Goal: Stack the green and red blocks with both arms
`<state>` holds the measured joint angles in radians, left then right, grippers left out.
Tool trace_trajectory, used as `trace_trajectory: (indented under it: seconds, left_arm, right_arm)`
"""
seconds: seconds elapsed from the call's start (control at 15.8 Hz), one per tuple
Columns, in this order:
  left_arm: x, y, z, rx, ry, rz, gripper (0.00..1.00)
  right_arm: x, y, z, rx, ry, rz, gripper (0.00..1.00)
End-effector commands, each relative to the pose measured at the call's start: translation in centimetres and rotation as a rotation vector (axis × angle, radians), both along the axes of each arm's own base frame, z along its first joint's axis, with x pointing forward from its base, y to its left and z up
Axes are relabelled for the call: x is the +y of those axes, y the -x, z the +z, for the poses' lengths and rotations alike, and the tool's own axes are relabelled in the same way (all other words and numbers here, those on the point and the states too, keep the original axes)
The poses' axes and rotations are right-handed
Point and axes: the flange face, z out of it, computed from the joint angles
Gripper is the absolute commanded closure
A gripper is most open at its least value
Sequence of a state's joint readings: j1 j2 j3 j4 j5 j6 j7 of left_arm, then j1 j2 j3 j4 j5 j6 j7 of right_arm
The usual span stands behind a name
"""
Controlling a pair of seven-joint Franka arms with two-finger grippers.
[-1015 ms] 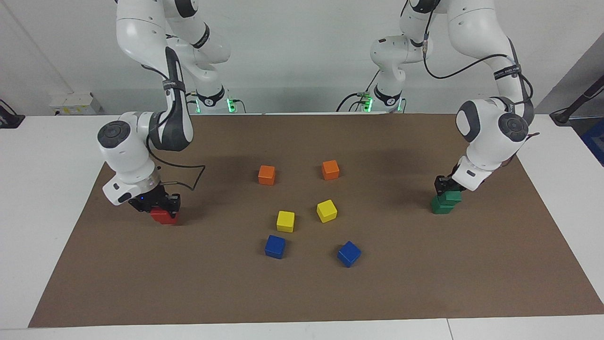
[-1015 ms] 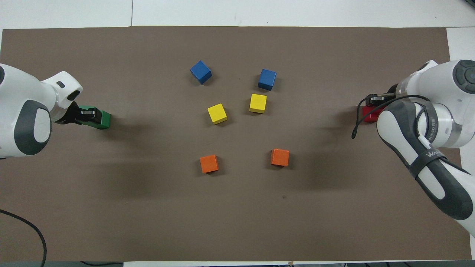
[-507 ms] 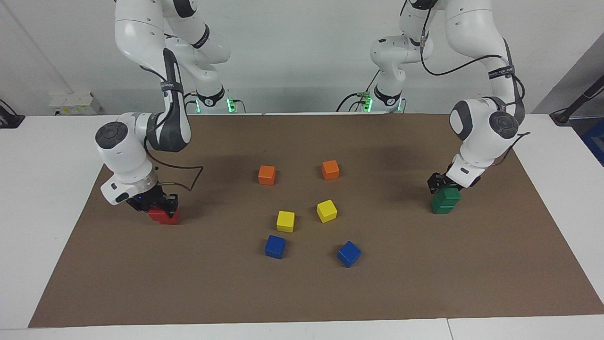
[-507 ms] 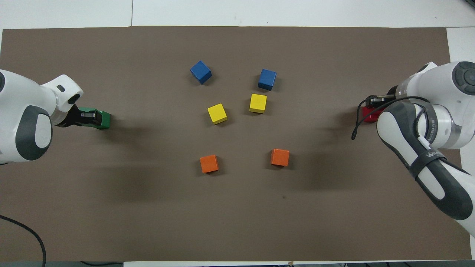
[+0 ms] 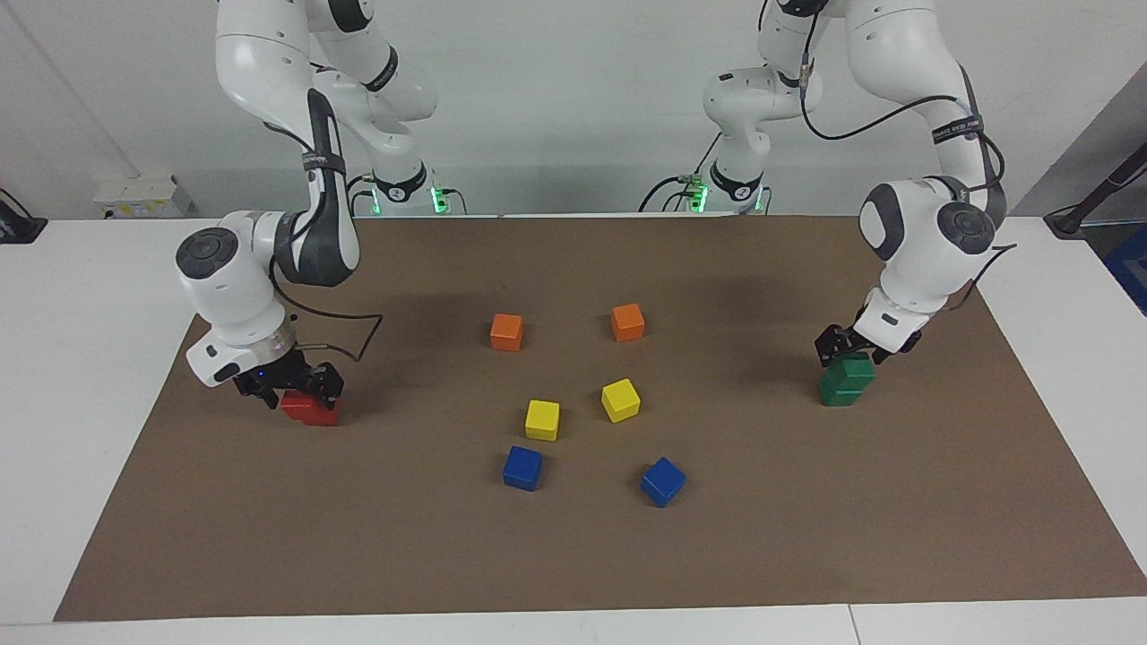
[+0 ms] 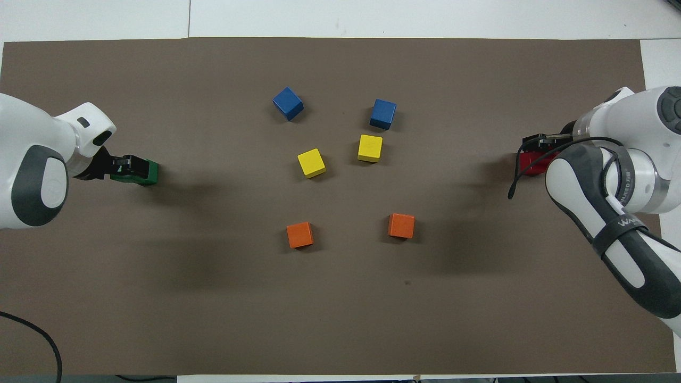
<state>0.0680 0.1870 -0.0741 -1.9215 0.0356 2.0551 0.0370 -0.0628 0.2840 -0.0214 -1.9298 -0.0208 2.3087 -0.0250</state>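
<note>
Two dark green blocks stand stacked toward the left arm's end of the mat; the stack shows in the overhead view too. My left gripper hovers just over the top green block, open and holding nothing. Two red blocks stand stacked, slightly offset, toward the right arm's end; this stack also shows in the overhead view. My right gripper is open just above the top red block. Both grippers also show in the overhead view, the left gripper and the right gripper.
In the mat's middle lie two orange cubes, two yellow cubes and two blue cubes. The brown mat covers most of the white table.
Both grippers have let go of the top blocks and risen a little off their stacks. The green and red stacks have stayed in place.
</note>
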Motion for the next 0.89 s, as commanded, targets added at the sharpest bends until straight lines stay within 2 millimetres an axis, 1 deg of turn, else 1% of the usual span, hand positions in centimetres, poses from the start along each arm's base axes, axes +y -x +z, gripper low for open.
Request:
trace_trajectory:
  seconds: [0.0,0.06,0.13,0.19,0.32,0.38,0.44,0.51,0.57,0.63,0.7,0.76,0.82]
  left_arm:
    - [-0.5,0.7,6.5,0.043,0.0,0.012,0.0]
    - [-0.6,1.6,7.8,0.057,-0.004,0.011,0.0]
    - [-0.6,2.8,9.3,0.068,-0.006,0.013,0.0]
    - [-0.7,3.8,10.2,0.075,-0.009,0.015,0.0]
    - [-1.3,5.0,11.8,0.061,-0.014,0.022,0.0]
    - [-1.4,5.3,11.9,0.06,-0.015,0.024,0.0]
    - [-1.0,5.4,12.1,0.054,-0.015,0.031,0.0]
    - [-0.5,5.5,12.1,0.054,-0.015,0.037,0.0]
    - [-0.5,5.9,12.0,0.063,-0.016,0.037,0.0]
    - [-0.6,6.9,12.0,0.064,-0.018,0.039,0.0]
    - [-0.6,7.9,11.6,0.064,-0.019,0.041,0.0]
    - [-0.7,8.1,11.4,0.064,-0.02,0.039,0.0]
    - [-0.6,7.8,11.5,0.055,-0.017,0.041,0.0]
  right_arm:
    - [0.8,-0.6,5.4,0.012,-0.007,0.021,0.0]
    - [1.9,-0.7,7.2,0.001,-0.006,0.036,0.0]
    - [2.5,-0.5,9.5,-0.021,-0.003,0.049,0.0]
    - [2.8,-0.1,11.6,-0.034,-0.002,0.054,0.0]
    - [4.9,1.0,16.8,-0.063,-0.003,0.09,0.0]
    - [5.3,1.5,19.1,-0.058,-0.003,0.095,0.0]
    - [5.6,2.1,21.1,-0.04,-0.006,0.098,0.0]
    - [6.0,2.6,22.8,-0.017,-0.008,0.103,0.0]
    - [5.9,3.0,24.3,0.006,-0.009,0.102,0.0]
    - [5.9,3.4,25.4,0.026,-0.011,0.1,0.0]
    - [5.9,3.8,26.1,0.039,-0.012,0.099,0.0]
    - [5.9,4.5,26.9,0.05,-0.012,0.097,0.0]
    - [6.0,5.2,27.4,0.059,-0.015,0.098,0.0]
